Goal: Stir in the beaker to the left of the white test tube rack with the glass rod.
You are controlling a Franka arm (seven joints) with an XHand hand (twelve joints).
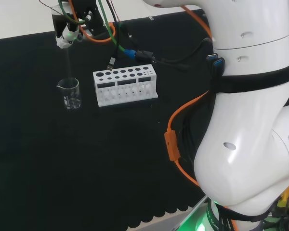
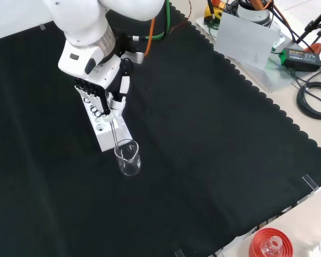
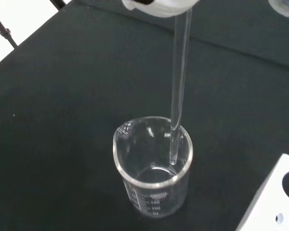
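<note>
Glass rod [image 3: 179, 72] pinched upright in the hand [image 2: 109, 93], lower tip just inside the beaker [image 3: 153, 168], close to the wall on the rack side in the wrist view. Beaker seen standing just left of the white test tube rack [image 1: 125, 85] in the head view, apparently empty. Best lowered a little further, brought toward the middle, then circled slowly, kept off the glass wall and spout to avoid tipping.
</note>
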